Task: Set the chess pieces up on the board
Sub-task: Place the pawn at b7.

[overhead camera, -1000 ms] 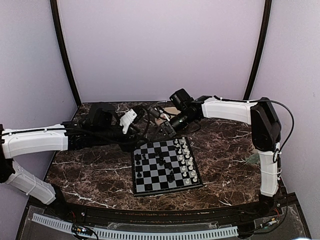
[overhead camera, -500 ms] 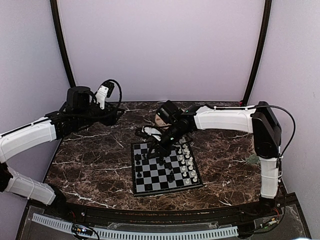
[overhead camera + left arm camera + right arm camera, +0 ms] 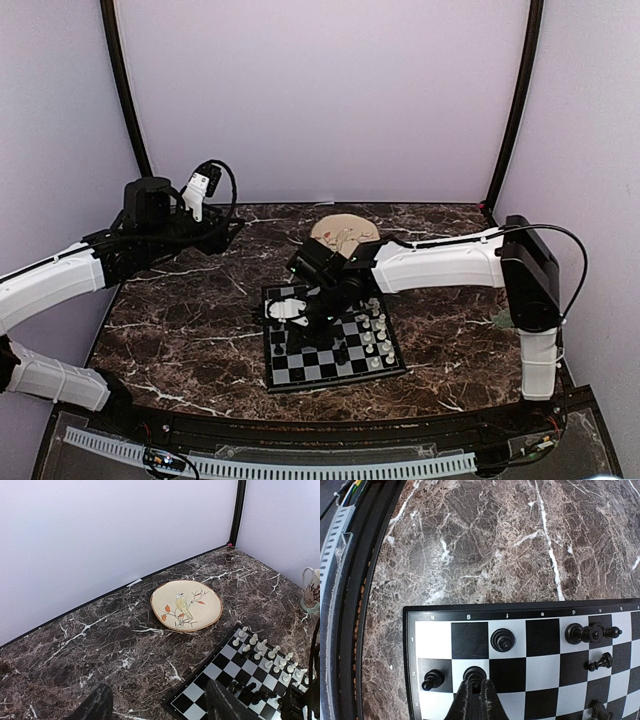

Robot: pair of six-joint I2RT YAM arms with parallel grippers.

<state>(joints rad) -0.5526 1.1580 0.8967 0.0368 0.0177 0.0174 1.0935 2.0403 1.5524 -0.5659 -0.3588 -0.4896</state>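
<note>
The board (image 3: 335,338) lies mid-table, with white chess pieces (image 3: 372,325) along its right side and black ones (image 3: 279,350) scattered on its left. In the right wrist view my right gripper (image 3: 475,686) is shut on a black pawn (image 3: 474,672) over a white second-row square near the board's corner (image 3: 415,617). I cannot tell whether its base touches. Another black pawn (image 3: 432,679) and a black piece (image 3: 503,639) stand beside it. My left gripper (image 3: 222,232) hangs open and empty at the back left, away from the board (image 3: 220,672).
A round beige plate with a bird picture (image 3: 186,605) lies just behind the board (image 3: 343,231). A patterned cup (image 3: 312,590) stands at the right. A few more black pieces (image 3: 590,632) are on the board's first row. The table's near edge with its cable channel (image 3: 340,555) runs close by.
My left arm pulled back from behind the board to the back left, its jaws widening slightly. My right gripper swung from the plate area down over the board's left side, uncovering the plate.
</note>
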